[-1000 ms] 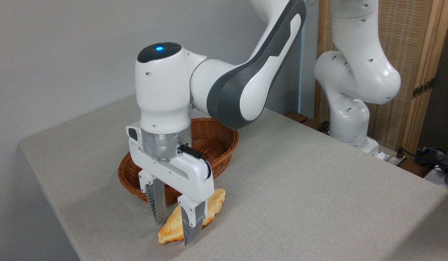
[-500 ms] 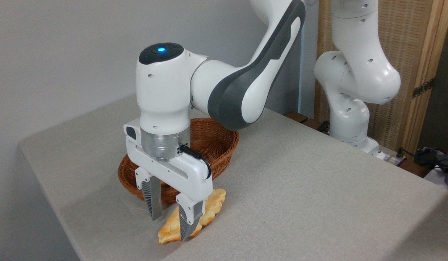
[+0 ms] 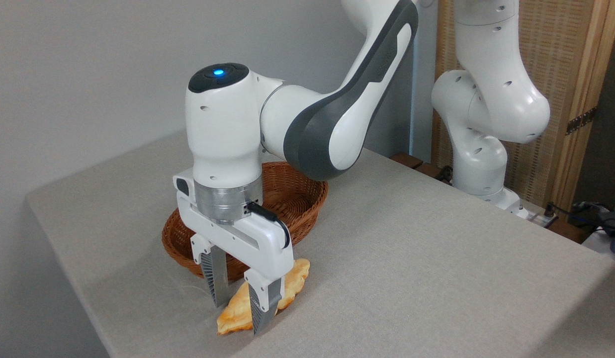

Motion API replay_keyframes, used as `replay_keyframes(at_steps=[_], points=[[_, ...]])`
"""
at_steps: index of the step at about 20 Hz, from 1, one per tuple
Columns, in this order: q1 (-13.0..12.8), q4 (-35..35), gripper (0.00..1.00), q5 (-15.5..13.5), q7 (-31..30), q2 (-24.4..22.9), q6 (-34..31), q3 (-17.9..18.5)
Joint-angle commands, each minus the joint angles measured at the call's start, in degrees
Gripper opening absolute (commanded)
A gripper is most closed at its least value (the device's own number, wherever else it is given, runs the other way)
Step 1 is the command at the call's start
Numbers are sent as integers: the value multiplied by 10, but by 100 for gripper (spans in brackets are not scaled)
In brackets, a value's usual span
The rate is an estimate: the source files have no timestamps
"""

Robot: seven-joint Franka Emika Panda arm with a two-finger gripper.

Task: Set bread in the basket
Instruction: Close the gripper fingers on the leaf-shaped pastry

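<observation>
The table (image 3: 411, 258), covered in a plain grey-beige cloth, fills most of the view, with a pale wall behind it and a wood-framed woven screen (image 3: 571, 74) at the right. The white and grey arm (image 3: 332, 124) reaches in from its base at the right rear and bends down over the near left part of the table, a blue light glowing on top of its wrist housing. Behind the wrist sits the basket (image 3: 302, 199), an oval of brown wicker with a flared rim; the arm hides much of its middle, and what shows of the inside holds nothing. Just in front of the basket, on the cloth near the table's front edge, lies the bread (image 3: 295, 278), a long flat golden loaf with a bumpy top and pointed ends, one end aimed at the basket side and the other toward the table edge. The gripper (image 3: 240, 306) points straight down over the loaf's middle, its ribbed fingers (image 3: 262, 311) spread apart, one on each side of the bread; whether they touch it cannot be told.
</observation>
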Motion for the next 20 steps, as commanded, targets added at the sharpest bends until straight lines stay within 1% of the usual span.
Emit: replay_keyframes(at_steps=[1,17,20], points=[[-1,-1,40,7,9,-4,-10,3],[-1,0,39,7,9,-7,-15,3],[0,4,39,6,11,-10,-14,8]])
